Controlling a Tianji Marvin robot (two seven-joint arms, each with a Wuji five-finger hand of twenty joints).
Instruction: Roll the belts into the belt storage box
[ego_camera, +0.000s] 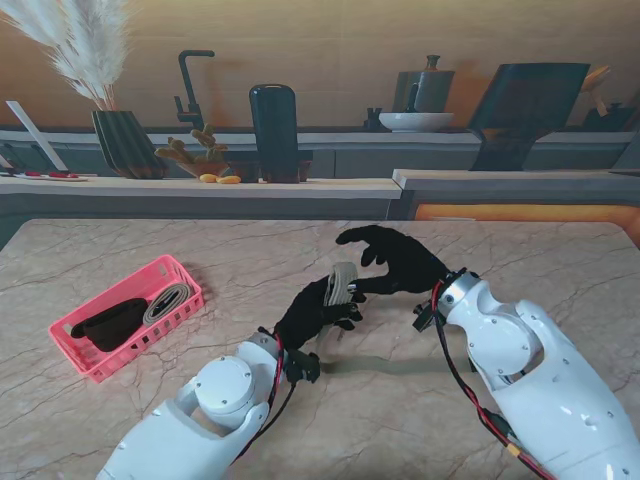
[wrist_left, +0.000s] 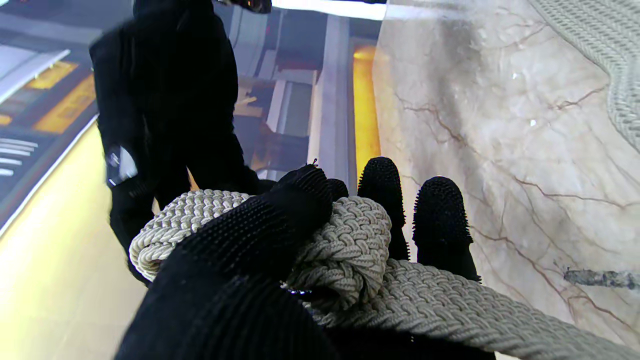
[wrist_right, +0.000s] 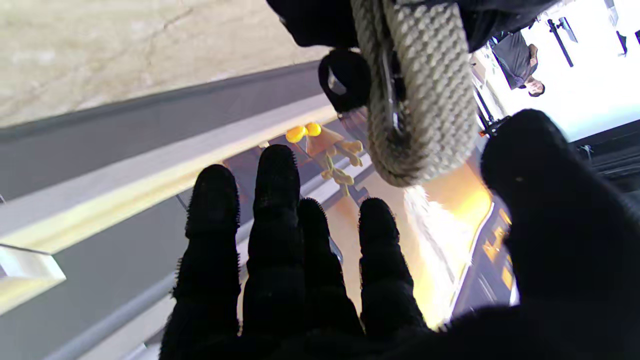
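Left hand (ego_camera: 318, 312) is closed around a grey braided belt (ego_camera: 343, 284), thumb clamped over a started coil; the belt sits in its fingers, lifted off the marble table (ego_camera: 250, 255), with the tail trailing away past the palm. Right hand (ego_camera: 395, 262) is spread and holds nothing, its fingertips (wrist_right: 275, 170) just beside the coil. Pink storage box (ego_camera: 118, 345) lies well apart, out beyond the left hand's back, already holding a rolled grey belt (ego_camera: 166, 302) and something dark. Risk, as I judge it: the coil is loose and few turns deep, so easing the thumb could let it spring open, and the dragging tail may snag or pull turns out. Left wrist view shows the thumb bite and tail; right wrist view shows the coil end-on, with what may be a buckle; only the stand view shows the box.
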